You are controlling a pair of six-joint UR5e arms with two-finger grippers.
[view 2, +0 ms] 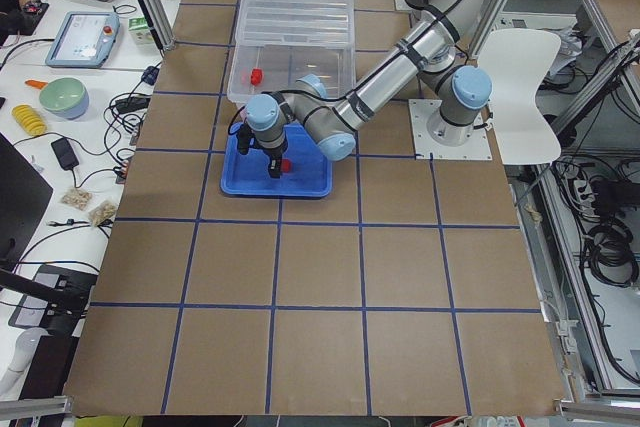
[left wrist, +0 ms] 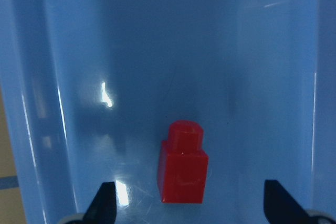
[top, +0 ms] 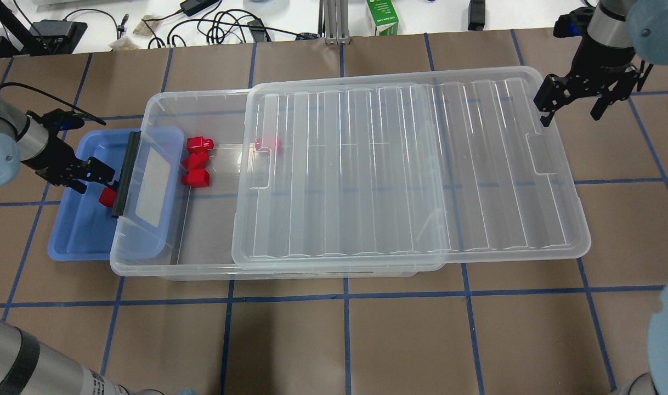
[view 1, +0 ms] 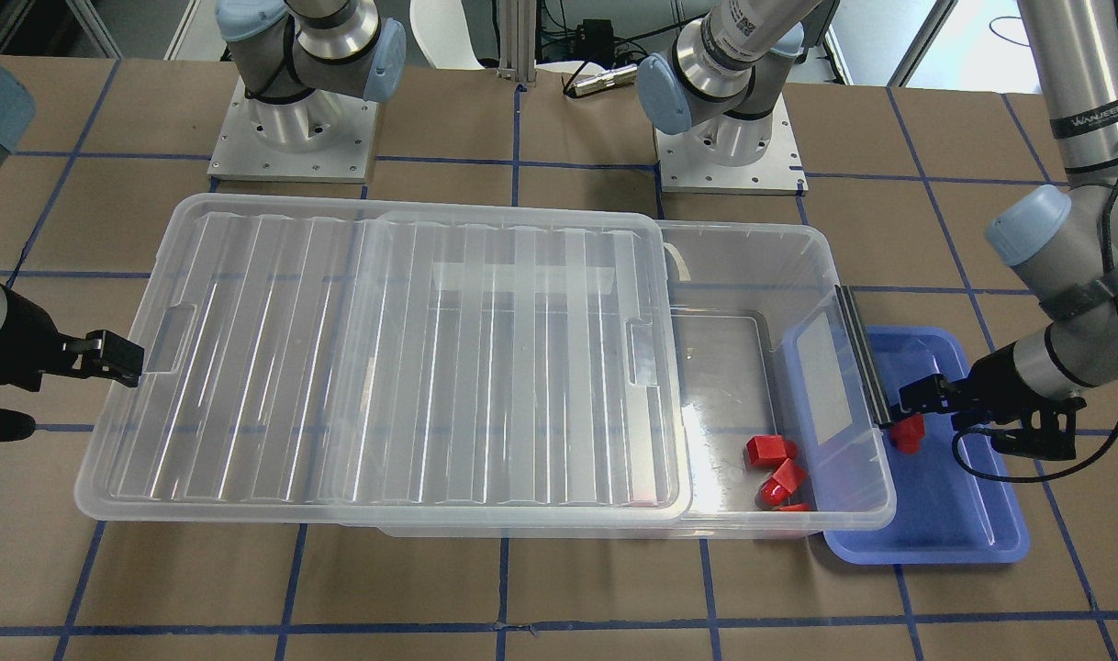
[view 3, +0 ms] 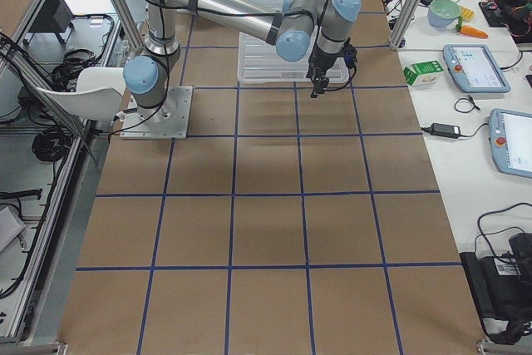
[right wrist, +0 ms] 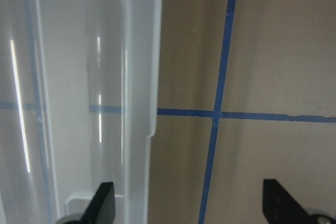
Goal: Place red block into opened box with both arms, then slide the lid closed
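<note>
— Where is the small red plastic block [left wrist: 182,174] seen?
— Lower centre, in the shallow blue plastic tray [left wrist: 131,51], between the wide-spread fingers [left wrist: 105,203] of the left gripper [left wrist: 190,209]. Its long axis is laid across the closing line. The right gripper [top: 570,112], also spread, is far off, upper right.

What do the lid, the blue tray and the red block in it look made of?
The lid: clear glossy plastic, apparently; the blue tape lines show through and its ribs catch glare. The blue tray: probably smooth plastic, with bright highlights on its floor. The red block: opaque moulded plastic by the look, crisp-edged with a round peg.
</note>
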